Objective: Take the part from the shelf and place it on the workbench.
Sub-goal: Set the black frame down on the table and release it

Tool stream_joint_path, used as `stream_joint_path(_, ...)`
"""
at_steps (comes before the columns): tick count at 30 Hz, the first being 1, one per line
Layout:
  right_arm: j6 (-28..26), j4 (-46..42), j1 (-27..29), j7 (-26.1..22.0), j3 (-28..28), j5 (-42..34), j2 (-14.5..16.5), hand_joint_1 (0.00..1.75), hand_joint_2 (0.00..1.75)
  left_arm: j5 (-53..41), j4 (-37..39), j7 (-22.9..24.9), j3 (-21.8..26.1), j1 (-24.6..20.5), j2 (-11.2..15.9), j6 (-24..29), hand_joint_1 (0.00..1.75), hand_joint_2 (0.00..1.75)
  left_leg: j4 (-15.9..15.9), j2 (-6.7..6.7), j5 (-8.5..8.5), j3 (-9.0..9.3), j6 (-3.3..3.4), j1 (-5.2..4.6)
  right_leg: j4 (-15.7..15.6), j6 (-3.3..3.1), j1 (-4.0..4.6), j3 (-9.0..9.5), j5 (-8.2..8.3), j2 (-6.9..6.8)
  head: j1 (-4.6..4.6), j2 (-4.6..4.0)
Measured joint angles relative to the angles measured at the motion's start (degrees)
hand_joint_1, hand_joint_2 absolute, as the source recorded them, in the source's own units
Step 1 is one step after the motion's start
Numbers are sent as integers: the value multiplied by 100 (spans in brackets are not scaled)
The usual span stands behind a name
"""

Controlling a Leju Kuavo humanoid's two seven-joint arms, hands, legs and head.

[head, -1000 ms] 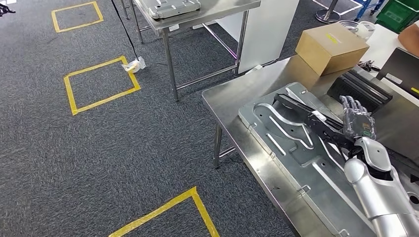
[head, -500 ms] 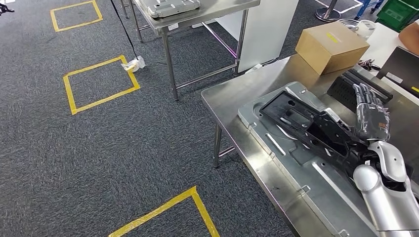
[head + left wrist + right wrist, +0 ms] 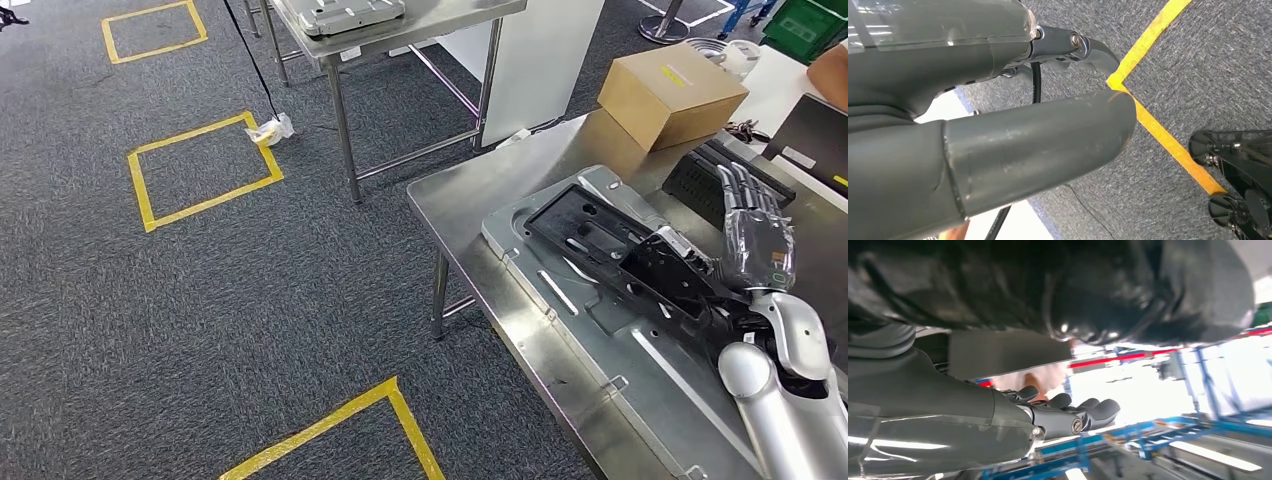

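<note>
One black plastic part (image 3: 625, 258) lies flat on the stamped metal panel (image 3: 560, 300) on the tabletop (image 3: 470, 195), its long axis running diagonally away from the right hand (image 3: 755, 240), which hovers open-fingered at its near end, holding nothing. The left hand (image 3: 998, 125) hangs empty over carpet.

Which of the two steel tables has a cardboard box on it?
The near steel table beside the right hand; the cardboard box sits at its far end.

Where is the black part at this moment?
In the head view, the black part lies at the right, on the grey metal panel on the steel workbench, just beside the right hand.
</note>
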Motion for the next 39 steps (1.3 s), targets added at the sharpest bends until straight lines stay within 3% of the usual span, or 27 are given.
stream_joint_path(6, -213, -377, 229, -360, 2, 32, 0, 0, 0, 0, 151, -26, -43, 9, 134, 87, 0, 0, 33, -9, -9, -39, 36, -27, -22, 36, -35, 8, 20, -11, -1, 0)
stream_joint_path(8, -279, -514, 308, -404, 4, 79, -3, 0, 0, -1, 187, -21, -43, 14, 166, 87, 0, 0, -35, -17, 30, -24, 83, -7, -36, 67, -32, 26, 19, -25, 1, 0)
stream_joint_path(10, -351, -615, 393, -453, 4, 123, -16, 0, 0, -2, 204, 54, -43, 22, 178, 17, 0, 0, -157, -28, 107, 34, 140, 28, 161, 84, -23, -45, -163, -28, 6, 0)
stream_joint_path(13, -496, -649, 596, -551, 10, 167, -33, 0, 0, -2, 136, 197, -45, 70, 150, -268, 0, 0, -200, -85, 157, 31, 176, 36, 1166, 94, -24, -457, -753, -21, 12, 0)
stream_joint_path(14, -548, -650, 673, -577, 16, 183, -33, 0, 0, -3, 87, 214, -45, 94, 131, -349, 0, 0, -190, -119, 157, 19, 174, 34, 1418, 99, -28, -550, -844, -20, 12, 0)
stream_joint_path(15, -593, -658, 740, -597, 25, 196, -33, 0, 0, -3, 36, 224, -45, 117, 110, -406, 0, 0, -177, -157, 156, 8, 169, 34, 1464, 102, -33, -544, -823, -20, 10, 0)
stream_joint_path(16, -626, -672, 786, -609, 32, 203, -33, 0, 0, -4, -3, 230, -45, 132, 92, -439, 0, 0, -158, -201, 152, 2, 157, 37, 1269, 103, -41, -417, -694, -11, 11, 0)
stream_joint_path(18, -664, -716, 830, -621, 40, 207, -33, 0, 0, -4, -54, 236, -45, 141, 66, -461, 0, 0, -94, -290, 125, -17, 107, 40, 507, 99, -59, 25, -383, 118, 11, 0)
stream_joint_path(20, -691, -771, 873, -624, 46, 209, -41, 0, 0, -4, -97, 242, -46, 139, 55, -457, 0, 0, -23, -374, 105, -54, 35, 35, 43, 52, -46, 274, -272, 225, 8, 0)
stream_joint_path(23, -722, -843, 934, -621, 55, 217, -50, 0, 0, -4, -127, 251, -47, 151, 46, -437, 0, 0, -5, -474, 114, -100, -62, 46, 8, -65, -8, 283, -270, 120, 5, 0)
stream_joint_path(25, -736, -891, 940, -618, 57, 221, -50, 0, 0, -4, -131, 252, -47, 158, 43, -429, 0, 0, 213, -365, -41, -204, -116, 51, -30, -158, -22, 298, -250, 15, -5, 0)
stream_joint_path(28, -744, -926, 968, -618, 57, 222, -50, 0, 0, -4, -132, 253, -47, 151, 40, -427, 0, 0, 1254, -115, -585, -682, -171, 61, -42, -228, 5, 296, -246, -160, -24, 0)
stream_joint_path(29, -744, -927, 982, -618, 58, 222, -50, 0, 0, -4, -132, 253, -47, 150, 40, -427, 0, 0, 1544, -88, -681, -816, -178, 67, -37, -234, 17, 292, -250, -223, -24, 0)
stream_joint_path(30, -744, -928, 993, -618, 58, 222, -50, 0, 0, -4, -132, 253, -47, 150, 39, -426, 0, 0, 1645, -72, -670, -855, -179, 70, -32, -238, 25, 292, -256, -287, -24, 0)
stream_joint_path(31, -745, -930, 999, -618, 59, 222, -50, 0, 0, -5, -132, 253, -47, 152, 39, -426, 0, 0, 1515, -54, -554, -780, -173, 71, -29, -238, 29, 297, -261, -349, -24, 0)
stream_joint_path(33, -747, -938, 1000, -618, 59, 222, -50, 0, 0, -5, -132, 253, -47, 153, 40, -421, 0, 0, 732, 107, -200, -361, -145, 60, -28, -219, 34, 322, -279, -460, -24, 0)
stream_joint_path(35, -753, -947, 997, -617, 58, 223, -51, 0, 0, -5, -132, 253, -48, 145, 40, -406, 0, 0, 118, 275, -17, -53, -95, 20, -22, -170, 61, 343, -300, -556, -21, 0)
stream_joint_path(36, -757, -951, 997, -616, 57, 225, -52, 0, 0, -4, -132, 253, -49, 142, 40, -396, 0, 0, 18, 298, -12, -18, -69, 0, -25, -141, 76, 349, -303, -604, -18, 0)
stream_joint_path(38, -763, -955, 997, -616, 58, 233, -51, 0, 0, -4, -132, 256, -50, 152, 41, -367, 0, 0, -14, 172, 24, -33, 0, -10, -39, -72, 76, 365, -309, -686, -18, 0)
stream_joint_path(39, -767, -956, 998, -615, 58, 241, -50, 0, 0, -4, -131, 258, -51, 161, 42, -351, 0, 0, -43, 112, 46, -29, 37, -4, -15, -38, 62, 367, -342, -632, -15, 0)
